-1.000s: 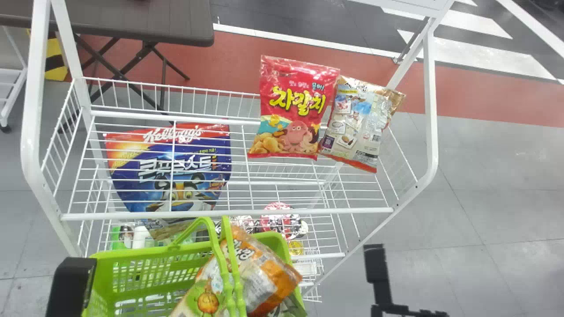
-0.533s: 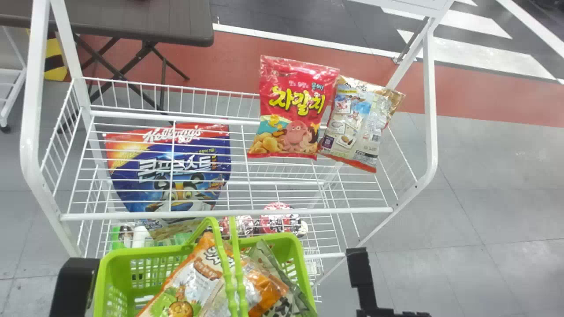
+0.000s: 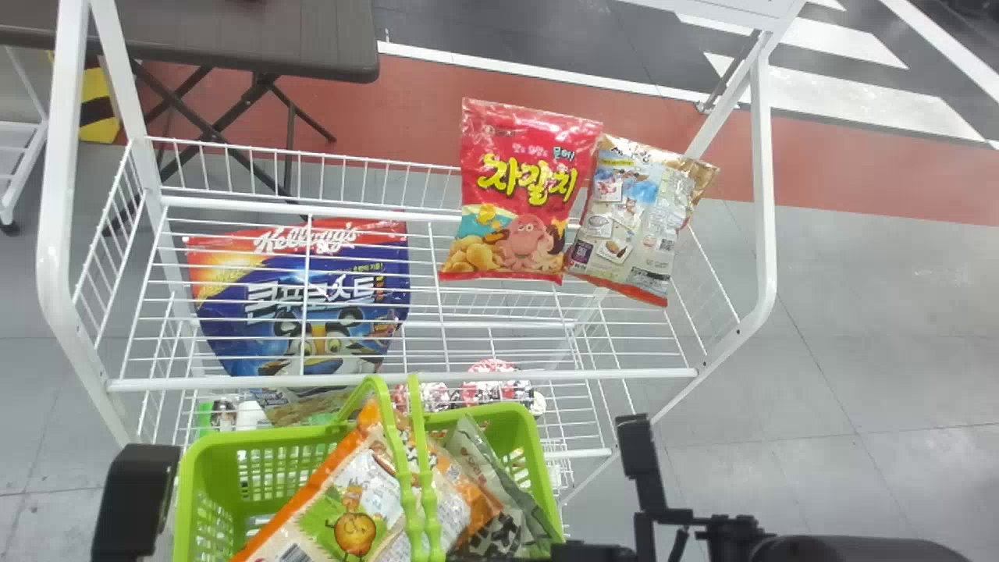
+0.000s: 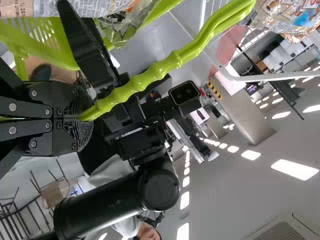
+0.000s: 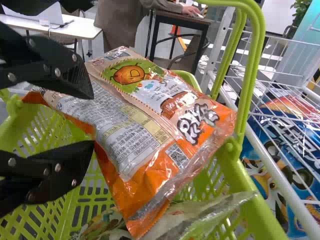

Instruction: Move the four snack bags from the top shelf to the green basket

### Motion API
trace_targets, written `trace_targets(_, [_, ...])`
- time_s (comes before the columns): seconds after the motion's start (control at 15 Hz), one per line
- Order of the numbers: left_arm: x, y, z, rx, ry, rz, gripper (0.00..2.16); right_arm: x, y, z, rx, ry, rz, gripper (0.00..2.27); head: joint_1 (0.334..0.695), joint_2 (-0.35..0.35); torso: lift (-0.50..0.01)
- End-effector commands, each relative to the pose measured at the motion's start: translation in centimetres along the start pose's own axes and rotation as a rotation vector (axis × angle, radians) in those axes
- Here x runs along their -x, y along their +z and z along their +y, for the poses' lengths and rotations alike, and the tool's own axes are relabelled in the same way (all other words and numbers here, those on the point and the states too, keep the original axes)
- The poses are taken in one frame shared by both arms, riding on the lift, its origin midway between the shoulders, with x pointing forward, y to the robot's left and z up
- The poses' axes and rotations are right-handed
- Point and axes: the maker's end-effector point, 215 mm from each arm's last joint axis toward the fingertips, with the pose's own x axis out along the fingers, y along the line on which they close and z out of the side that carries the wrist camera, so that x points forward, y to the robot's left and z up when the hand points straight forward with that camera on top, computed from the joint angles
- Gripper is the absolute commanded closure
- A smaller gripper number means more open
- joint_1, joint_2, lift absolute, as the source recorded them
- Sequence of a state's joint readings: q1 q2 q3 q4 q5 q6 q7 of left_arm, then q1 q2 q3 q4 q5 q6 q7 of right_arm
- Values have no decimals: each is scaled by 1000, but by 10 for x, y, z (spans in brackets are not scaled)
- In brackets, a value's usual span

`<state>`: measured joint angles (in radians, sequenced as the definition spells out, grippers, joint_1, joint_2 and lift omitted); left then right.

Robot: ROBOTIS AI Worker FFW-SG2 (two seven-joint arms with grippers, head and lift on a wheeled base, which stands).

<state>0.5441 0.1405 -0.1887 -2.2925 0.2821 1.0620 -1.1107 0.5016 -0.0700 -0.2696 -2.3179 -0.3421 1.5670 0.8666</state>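
Ok so the right gripper (image 3: 581, 551) is spread wide at the green basket's (image 3: 519, 414) right side, orange bag (image 3: 351, 488) and greenish bag (image 3: 488, 468) inside. Left gripper's (image 4: 84, 116) pinching the handle (image 4: 175, 59). Red bag (image 3: 515, 195) and tan bag (image 3: 632, 218) are toward the top shelf's (image 3: 195, 384) back right corner.

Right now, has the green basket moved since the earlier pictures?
Yes, the green basket has shifted slightly to the robot's right against the shelf's front rail.

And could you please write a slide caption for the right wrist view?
Right gripper, black jaws open, near an orange-and-white plastic snack bag in the green plastic basket.
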Motion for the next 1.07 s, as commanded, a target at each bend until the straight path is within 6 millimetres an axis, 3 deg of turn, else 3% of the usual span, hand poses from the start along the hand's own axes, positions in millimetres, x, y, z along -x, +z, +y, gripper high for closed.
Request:
trace_targets(0.0, [0, 1, 2, 1, 2, 1, 2078, 18, 21, 2, 46, -29, -46, 53, 695, -350, 0])
trace_targets(0.13, [0, 1, 5, 10, 8, 9, 2078, 40, 37, -1, 96, -81, -84, 53, 695, -350, 0])
trace_targets(0.33, [0, 4, 7, 5, 12, 9, 2081, 73, 51, -20, 75, -145, -162, 53, 695, -350, 0])
trace_targets(0.53, [-3, 4, 6, 16, -2, 11, 2081, 70, 71, -45, 7, -157, -243, 56, 695, -350, 0])
trace_targets(0.67, [-3, 3, 7, 26, -11, 12, 2081, 66, 139, -60, 150, -186, -407, 60, 695, -350, 0])
trace_targets(0.73, [-3, 3, 9, 27, -10, 13, 2078, 67, 183, -61, 275, -203, -527, 63, 695, -350, 0])
trace_targets(0.87, [-2, 3, 11, 35, -10, 18, 2078, 80, 258, -45, 541, -260, -769, 63, 695, -350, 0])
trace_targets(1.0, [-2, 0, 12, 53, -17, 21, 2081, 82, 304, -28, 725, -344, -906, 63, 695, -350, 0])
